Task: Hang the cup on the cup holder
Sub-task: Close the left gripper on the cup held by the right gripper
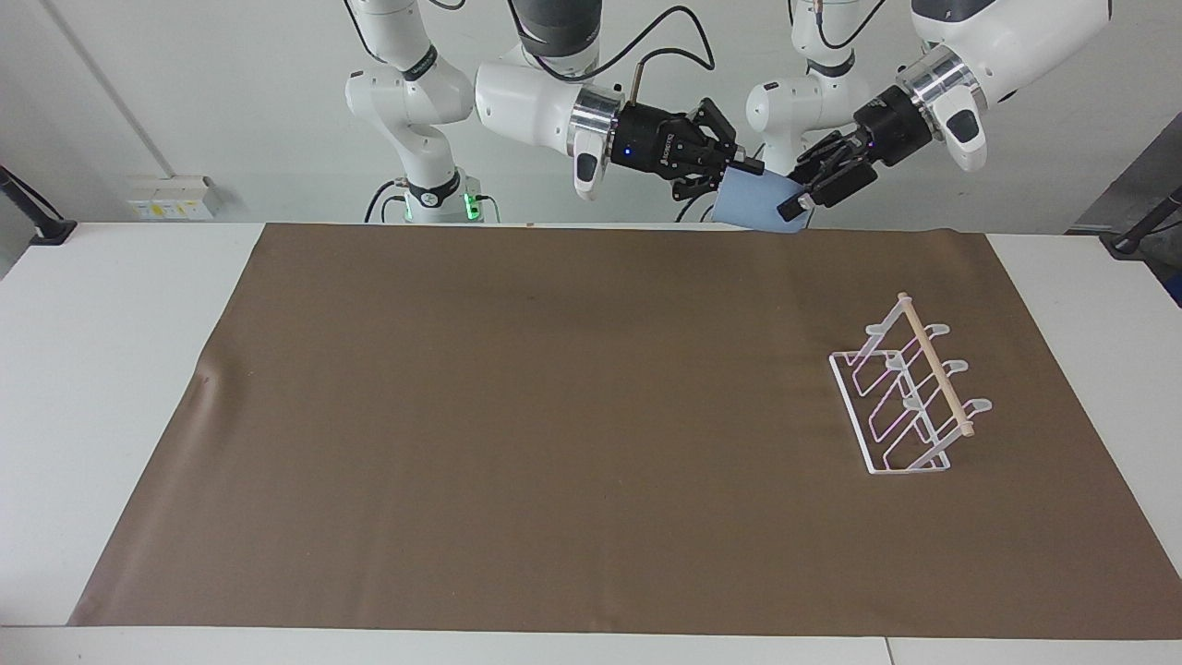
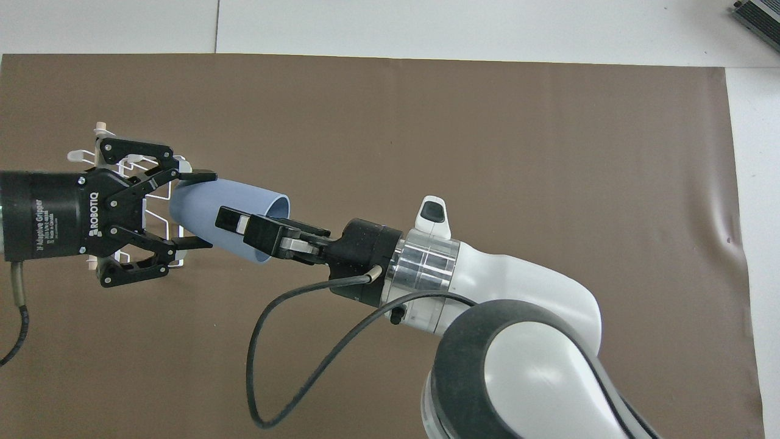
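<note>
Up in the air at the robots' edge of the surface, the cup [image 1: 759,203] lies sideways between both arms, the right gripper [image 2: 244,230] pinching its rim, the left gripper [image 2: 196,210] with fingers closed on its narrow base, while the cup holder [image 1: 910,397] stands farther out, toward the left arm's end.

I am working in a robotics lab: two white arms stand mounted at the edge of a plain white bench [image 1: 120,369], cables looping off them, one base lit with a green status light [image 1: 471,205]. A brown mat [image 1: 554,416] covers the work surface, the wall [image 1: 185,92] is bare and white with a socket strip [image 1: 169,197], and black clamp stands [image 1: 37,217] grip the bench corners
</note>
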`<state>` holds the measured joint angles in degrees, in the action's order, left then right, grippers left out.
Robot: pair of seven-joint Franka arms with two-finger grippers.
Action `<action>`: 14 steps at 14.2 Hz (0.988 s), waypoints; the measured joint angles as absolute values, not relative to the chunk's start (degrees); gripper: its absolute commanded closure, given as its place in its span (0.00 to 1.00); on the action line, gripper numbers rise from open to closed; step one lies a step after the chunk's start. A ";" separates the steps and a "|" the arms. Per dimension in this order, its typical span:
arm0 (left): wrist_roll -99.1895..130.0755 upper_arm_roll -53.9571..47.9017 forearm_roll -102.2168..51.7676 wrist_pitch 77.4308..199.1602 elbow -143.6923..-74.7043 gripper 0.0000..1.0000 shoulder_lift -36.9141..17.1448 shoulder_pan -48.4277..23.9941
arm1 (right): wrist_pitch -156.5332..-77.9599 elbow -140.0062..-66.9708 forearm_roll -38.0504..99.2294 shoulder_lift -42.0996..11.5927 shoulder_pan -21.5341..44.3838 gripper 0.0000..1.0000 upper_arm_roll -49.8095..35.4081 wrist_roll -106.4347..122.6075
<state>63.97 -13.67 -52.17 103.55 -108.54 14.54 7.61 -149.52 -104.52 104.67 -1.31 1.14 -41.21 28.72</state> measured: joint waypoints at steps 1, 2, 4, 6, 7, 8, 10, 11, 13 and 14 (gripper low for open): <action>63.96 -13.67 -52.17 103.55 -108.54 1.00 14.54 7.61 | -149.53 -104.52 104.67 -1.30 1.14 1.00 -41.21 28.72; 63.96 -13.67 -52.17 103.55 -108.54 1.00 14.54 7.61 | -149.53 -104.52 104.67 -1.31 1.14 1.00 -41.21 28.72; 63.95 -13.67 -52.17 103.57 -108.54 1.00 14.54 7.61 | -149.54 -104.52 104.67 -1.30 1.14 1.00 -41.21 28.72; 63.93 -13.68 -52.17 103.58 -108.54 1.00 14.54 7.61 | -149.56 -104.52 104.67 -1.30 1.14 0.45 -41.21 28.72; 63.80 -13.72 -52.17 103.57 -108.54 1.00 14.55 7.61 | -149.75 -104.49 104.67 -1.31 1.13 0.21 -41.20 28.71; 63.70 -13.83 -52.17 103.57 -108.55 1.00 14.55 7.60 | -150.01 -104.43 104.67 -1.30 1.12 0.10 -41.20 28.71; 63.65 -13.97 -52.17 103.57 -108.55 1.00 14.55 7.60 | -151.45 -104.38 104.67 -1.30 1.13 0.00 -41.21 28.71; 63.64 -13.98 -52.17 103.57 -108.55 1.00 14.55 7.60 | -151.76 -104.36 104.67 -1.30 1.14 0.00 -41.26 28.71; 63.63 -13.98 -52.17 103.57 -108.58 1.00 14.55 7.60 | -151.89 -104.30 104.67 -1.29 1.14 0.00 -41.47 28.71; 63.63 -13.97 -52.12 103.57 -108.63 1.00 14.55 7.60 | -151.89 -104.24 104.67 -1.29 1.14 0.00 -41.51 28.71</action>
<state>63.63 -13.97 -52.12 103.57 -108.63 14.55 7.60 -151.89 -104.24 104.67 -1.29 1.14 -41.51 28.71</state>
